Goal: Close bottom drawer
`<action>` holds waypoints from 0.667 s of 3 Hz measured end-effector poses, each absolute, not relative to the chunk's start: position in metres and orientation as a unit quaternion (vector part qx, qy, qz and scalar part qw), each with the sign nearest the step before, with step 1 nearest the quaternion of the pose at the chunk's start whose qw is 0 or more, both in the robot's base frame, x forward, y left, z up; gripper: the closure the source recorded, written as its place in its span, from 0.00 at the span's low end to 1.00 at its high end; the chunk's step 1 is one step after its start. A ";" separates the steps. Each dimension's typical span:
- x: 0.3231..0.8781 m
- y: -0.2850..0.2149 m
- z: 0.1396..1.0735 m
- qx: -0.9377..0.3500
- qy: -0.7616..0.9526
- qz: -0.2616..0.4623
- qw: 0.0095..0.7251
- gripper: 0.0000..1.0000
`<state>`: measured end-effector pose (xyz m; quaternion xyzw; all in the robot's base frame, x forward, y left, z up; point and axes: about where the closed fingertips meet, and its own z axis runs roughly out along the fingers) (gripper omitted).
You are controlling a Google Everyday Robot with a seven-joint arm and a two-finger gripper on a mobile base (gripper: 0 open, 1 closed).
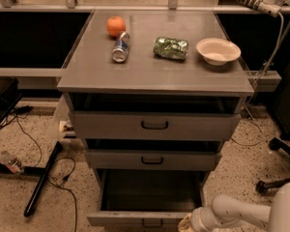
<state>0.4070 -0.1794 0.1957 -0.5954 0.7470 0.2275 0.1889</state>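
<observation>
The bottom drawer (135,218) of the grey cabinet is pulled far out, its dark inside showing and its front panel at the picture's lower edge. My gripper (186,223) is at the right end of that front panel, low at the frame's bottom, at the end of my white arm (241,215) that comes in from the lower right. The middle drawer (152,159) and top drawer (154,125) above stand slightly out.
On the cabinet top (87,79) lie an orange (116,25), a soda can on its side (121,47), a green chip bag (170,48) and a white bowl (218,50). Cables and a black bar (42,180) lie on the floor to the left. A chair base (280,163) stands at the right.
</observation>
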 end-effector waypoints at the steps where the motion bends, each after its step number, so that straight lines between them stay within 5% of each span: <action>1: 0.411 -0.181 0.184 -0.586 0.761 0.213 0.181 1.00; 2: 0.412 -0.180 0.183 -0.585 0.762 0.212 0.181 0.81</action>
